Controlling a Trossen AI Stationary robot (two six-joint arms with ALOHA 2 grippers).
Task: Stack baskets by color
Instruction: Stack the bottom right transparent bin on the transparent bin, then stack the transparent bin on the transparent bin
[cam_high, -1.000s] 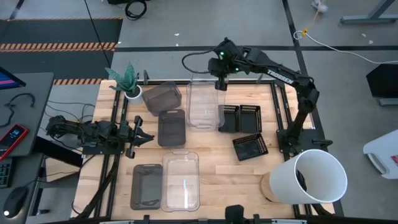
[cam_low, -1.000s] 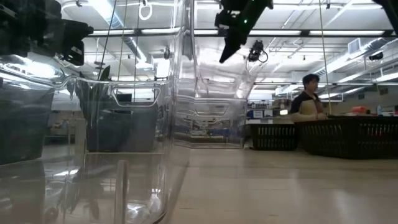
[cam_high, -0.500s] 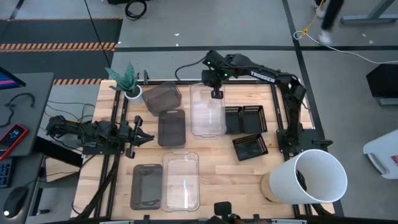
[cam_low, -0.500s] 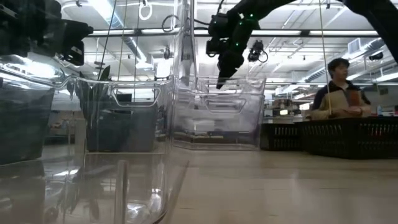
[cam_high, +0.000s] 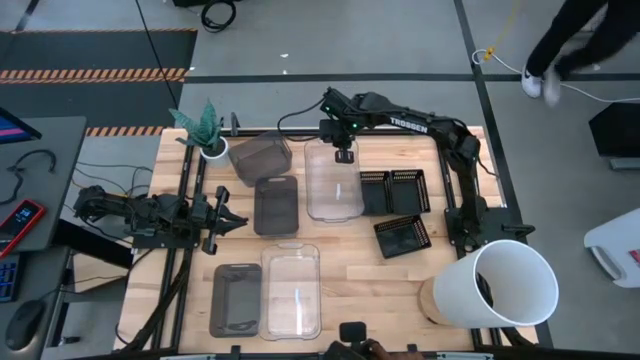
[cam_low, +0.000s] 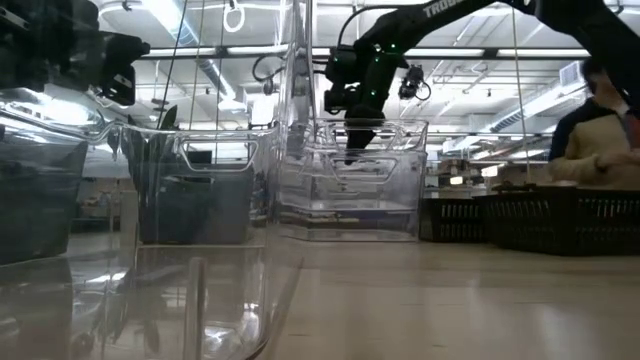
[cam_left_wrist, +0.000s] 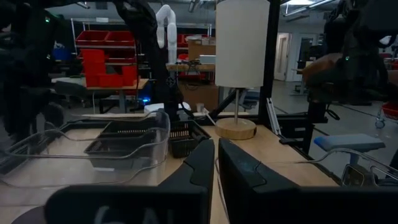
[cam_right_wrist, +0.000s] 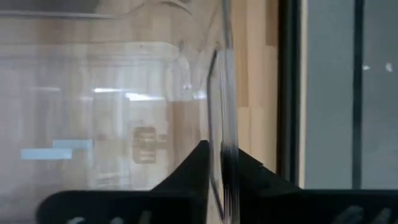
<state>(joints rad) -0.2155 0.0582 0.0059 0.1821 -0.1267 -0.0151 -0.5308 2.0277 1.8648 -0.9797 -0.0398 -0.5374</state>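
Note:
A clear basket (cam_high: 335, 182) rests flat on its bottom at the table's far middle, between a smoky grey basket (cam_high: 277, 205) and two black slotted baskets (cam_high: 387, 190). My right gripper (cam_high: 342, 155) points steeply down over the clear basket's far short wall, slightly open, one finger inside the wall and one outside. The low view shows the gripper (cam_low: 358, 140) at that basket's rim (cam_low: 350, 128). My left gripper (cam_high: 222, 218) waits shut at the table's left side, holding nothing. My right gripper's fingers (cam_right_wrist: 199, 163) stand on either side of the rim of the clear basket's far short wall (cam_right_wrist: 225, 93), coming from above. Only a narrow gap shows beside the rim. I cannot tell whether a finger touches it.
A second clear basket (cam_high: 291, 290) and a grey one (cam_high: 237, 298) lie near the front edge. Another grey basket (cam_high: 262, 157) and a potted plant (cam_high: 213, 148) stand far left. A third black basket (cam_high: 402, 236) and a big white lamp (cam_high: 497, 285) are on the right.
My right gripper has come down and toward the table's near left, tipping more steeply downward. The clear basket, which hung lifted and tilted below it, has been lowered and now lies flat on the table. A person has walked past beyond the table.

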